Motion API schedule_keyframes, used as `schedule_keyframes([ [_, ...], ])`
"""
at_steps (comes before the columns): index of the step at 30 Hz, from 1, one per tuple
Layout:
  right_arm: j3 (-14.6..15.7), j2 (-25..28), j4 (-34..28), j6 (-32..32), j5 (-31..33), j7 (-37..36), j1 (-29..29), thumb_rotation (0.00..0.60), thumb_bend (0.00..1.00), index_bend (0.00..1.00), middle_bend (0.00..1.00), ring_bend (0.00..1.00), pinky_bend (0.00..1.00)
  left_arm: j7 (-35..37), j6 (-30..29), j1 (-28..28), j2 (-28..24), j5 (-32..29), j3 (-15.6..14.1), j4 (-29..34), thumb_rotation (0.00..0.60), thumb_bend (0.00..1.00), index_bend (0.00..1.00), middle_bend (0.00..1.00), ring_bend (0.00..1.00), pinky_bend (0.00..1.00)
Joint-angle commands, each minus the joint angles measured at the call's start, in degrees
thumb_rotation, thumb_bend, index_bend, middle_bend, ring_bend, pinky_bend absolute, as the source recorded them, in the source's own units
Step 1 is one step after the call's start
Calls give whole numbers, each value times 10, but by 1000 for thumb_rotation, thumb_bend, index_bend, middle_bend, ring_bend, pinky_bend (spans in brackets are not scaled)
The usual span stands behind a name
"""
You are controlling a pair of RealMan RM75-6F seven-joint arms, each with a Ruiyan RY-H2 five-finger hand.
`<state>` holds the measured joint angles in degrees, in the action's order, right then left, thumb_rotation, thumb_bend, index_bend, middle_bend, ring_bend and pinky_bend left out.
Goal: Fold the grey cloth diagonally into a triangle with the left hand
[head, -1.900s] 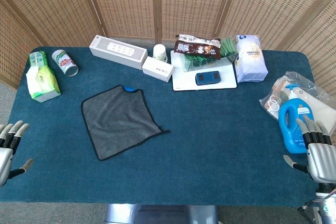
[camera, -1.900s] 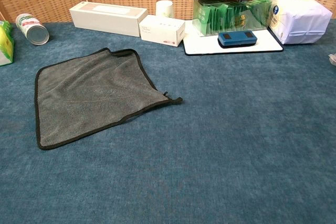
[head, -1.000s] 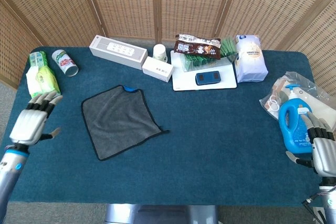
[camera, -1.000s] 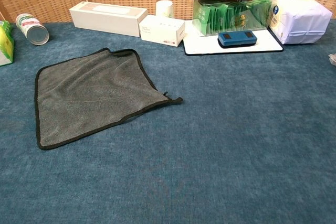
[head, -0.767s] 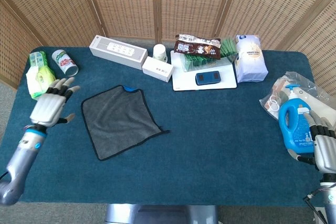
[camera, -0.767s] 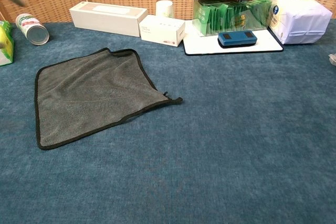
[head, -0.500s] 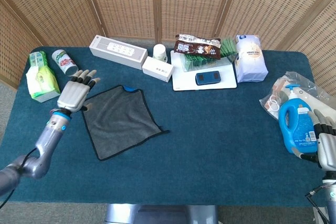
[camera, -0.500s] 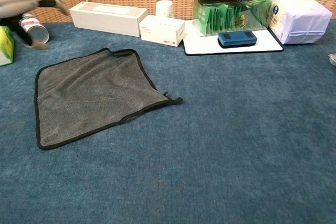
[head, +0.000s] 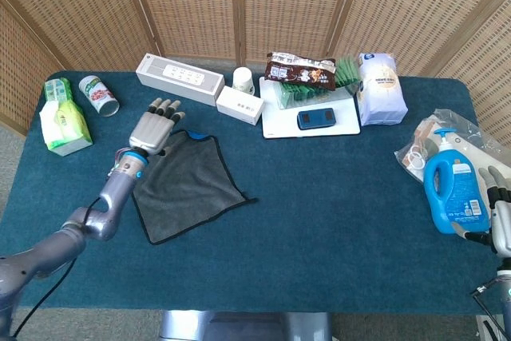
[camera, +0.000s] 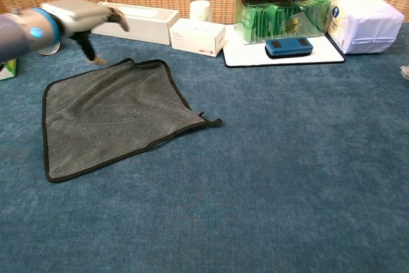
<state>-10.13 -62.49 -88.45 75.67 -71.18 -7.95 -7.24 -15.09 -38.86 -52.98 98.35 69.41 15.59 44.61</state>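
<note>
While the grey cloth (head: 188,184) lies flat and unfolded on the blue counter (head: 335,221), the left robot hand (head: 153,128) hovers over its far corner, fingers spread, holding nothing. Behind it stand a long white box (head: 179,79), a small white box (head: 239,105) and a can (head: 99,95) on its side. The right robot hand (head: 501,217), released, sits beside a blue bottle (head: 452,192). Woven screens (head: 279,1) close the room behind.
</note>
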Motion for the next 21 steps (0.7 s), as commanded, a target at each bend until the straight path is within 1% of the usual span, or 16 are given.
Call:
schedule_keyframes([
  [1, -1, 1, 2, 0, 2, -2, 1, 600, 0, 0, 0, 0, 0, 13, 22, -30, 39, 0, -2, -48, 600, 298, 177, 0, 0, 83],
  [8, -2, 3, 4, 0, 0, -10, 2, 600, 0, 0, 0, 0, 0, 25, 34, -58, 82, 9, -10, -105, 600, 298, 183, 0, 0, 86],
  [16, -3, 6, 6, 1, -3, -21, 3, 600, 0, 0, 0, 0, 0, 29, 32, -76, 118, 17, -17, -151, 600, 302, 252, 0, 0, 100],
  [19, -2, 6, 6, 2, -5, -23, 4, 600, 0, 0, 0, 0, 0, 28, 32, -81, 128, 18, -19, -168, 600, 330, 276, 0, 0, 108],
  [21, -2, 7, 6, 3, -7, -24, 4, 600, 0, 0, 0, 0, 0, 26, 34, -85, 138, 18, -19, -184, 600, 366, 294, 0, 0, 115],
])
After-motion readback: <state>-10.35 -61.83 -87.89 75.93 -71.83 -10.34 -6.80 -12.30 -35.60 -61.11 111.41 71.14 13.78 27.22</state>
